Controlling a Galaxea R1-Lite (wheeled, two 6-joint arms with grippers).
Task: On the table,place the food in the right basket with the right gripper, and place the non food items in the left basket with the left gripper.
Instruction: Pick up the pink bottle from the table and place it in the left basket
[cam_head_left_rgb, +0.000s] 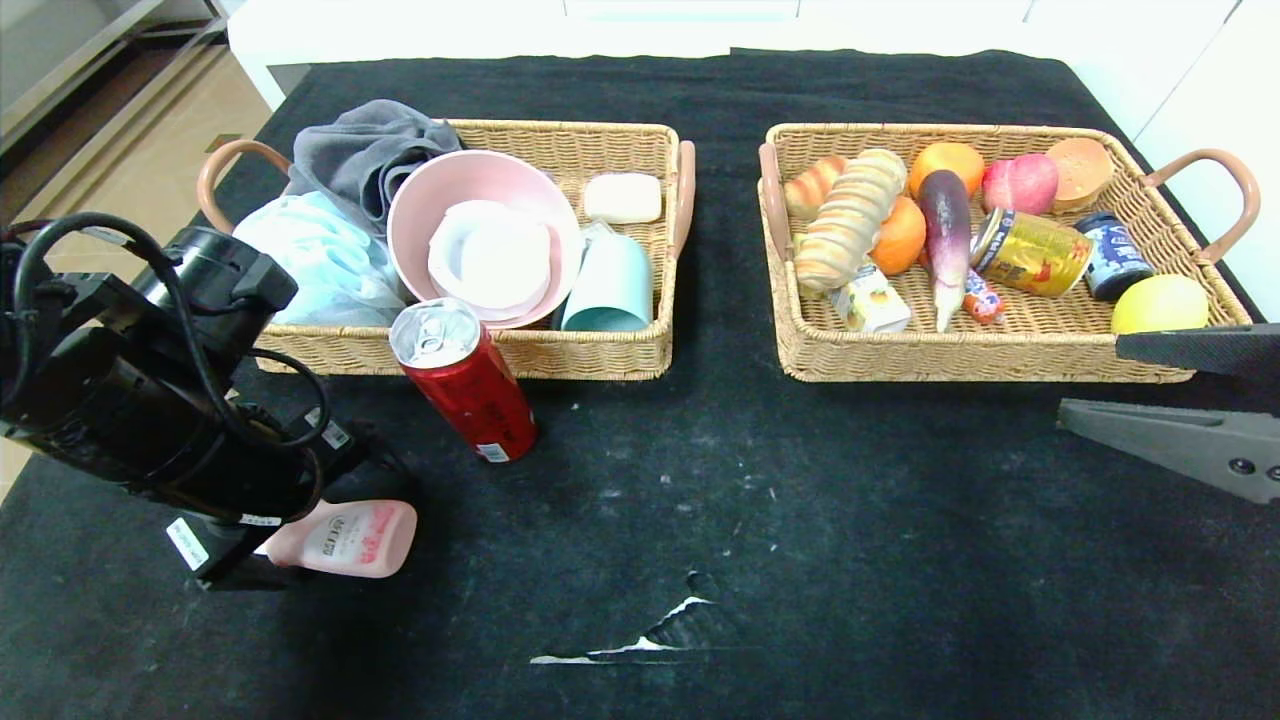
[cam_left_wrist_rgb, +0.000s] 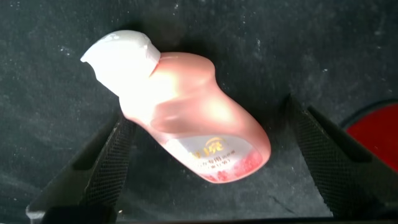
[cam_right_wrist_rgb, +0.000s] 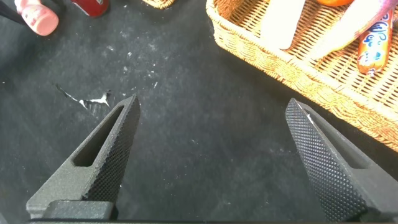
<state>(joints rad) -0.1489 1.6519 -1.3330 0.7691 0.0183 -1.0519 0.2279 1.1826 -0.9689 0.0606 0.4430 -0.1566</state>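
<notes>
Nearest us on the counter (cam_head_left_rgb: 900, 560), at about 8 o'clock, we see the left gripper (cam_left_wrist_rgb: 211, 155) lowered over the pink bottle (cam_left_wrist_rgb: 186, 118), which lies on its side. Its fingers (cam_left_wrist_rgb: 109, 165) are spread wide and flank the bottle's body without touching it; nothing is grasped. In the head view the bottle's (cam_head_left_rgb: 345, 538) long axis runs roughly 3 to 9 o'clock, label end toward 3, its other end hidden under the arm. In the left wrist view that axis lies oblique between the spread fingers, so we judge that they would close across its width.

At about 4 o'clock, the right gripper (cam_head_left_rgb: 1190, 395) hovers above bare cloth, fingers (cam_right_wrist_rgb: 102, 162) released and empty, just in front of the right basket (cam_head_left_rgb: 1000, 360).

Toward 10 o'clock the red can (cam_head_left_rgb: 465, 378) stands on the counter, touching or just in front of the left basket (cam_head_left_rgb: 560, 355). As food bound for the right basket, it lies well apart from the right gripper and closer to the left one.

Farthest, the left basket is at 11 o'clock, where the grey cloth (cam_head_left_rgb: 365, 150) already rests; the right basket, at 1 o'clock, holds the bread roll (cam_head_left_rgb: 850, 215), peach (cam_head_left_rgb: 1020, 183) and yellow can (cam_head_left_rgb: 1032, 252).
</notes>
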